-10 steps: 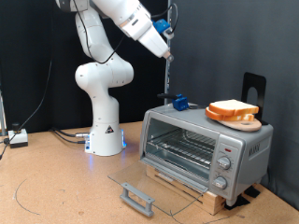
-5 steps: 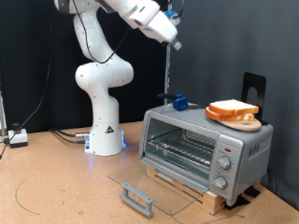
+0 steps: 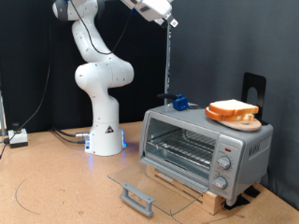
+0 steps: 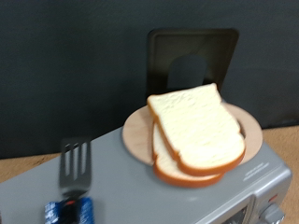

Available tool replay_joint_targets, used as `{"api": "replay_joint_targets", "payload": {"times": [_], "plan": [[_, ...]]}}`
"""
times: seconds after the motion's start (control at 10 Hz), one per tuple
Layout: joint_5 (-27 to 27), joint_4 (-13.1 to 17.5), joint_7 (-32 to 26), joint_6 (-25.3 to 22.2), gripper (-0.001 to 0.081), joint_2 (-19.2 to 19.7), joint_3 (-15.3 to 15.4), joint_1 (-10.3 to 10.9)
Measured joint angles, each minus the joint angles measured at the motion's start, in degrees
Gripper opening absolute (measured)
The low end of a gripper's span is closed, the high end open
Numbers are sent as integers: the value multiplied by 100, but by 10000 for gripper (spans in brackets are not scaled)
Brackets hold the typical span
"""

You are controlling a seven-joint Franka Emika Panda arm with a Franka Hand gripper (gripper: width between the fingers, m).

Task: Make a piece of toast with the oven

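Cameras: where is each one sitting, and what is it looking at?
Exterior view: off the arm, facing the oven with its door open; shows the arm's white base and links, gripper at the exterior view's top.
Wrist view: on the hand, looking at the two pieces of toast stacked on a plate; no gripper shows.
Shared: toast, oven top.

A black curtain (image 3: 215, 47) backs a brown wooden tabletop (image 3: 56, 187).
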Motion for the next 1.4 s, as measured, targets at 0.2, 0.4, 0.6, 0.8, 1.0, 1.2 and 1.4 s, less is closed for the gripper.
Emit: {"api": "replay_joint_targets", "payload": {"times": [0.2, 0.4, 0.6, 0.8, 1.0, 1.2, 1.4], "plan": [[-211, 55, 275, -672, 807, -190, -43, -99], [-255, 48, 310, -778, 807, -205, -47, -120], [-551, -133, 185, -778, 807, -203, 92, -118], [-799, -507, 187, -750, 807, -190, 320, -129], [-807, -942, 116, -497, 807, -192, 515, -124], [-672, -1347, -11, -136, 807, -229, 672, -93], [-396, -1674, -12, 319, 807, -433, 812, -78]]}}
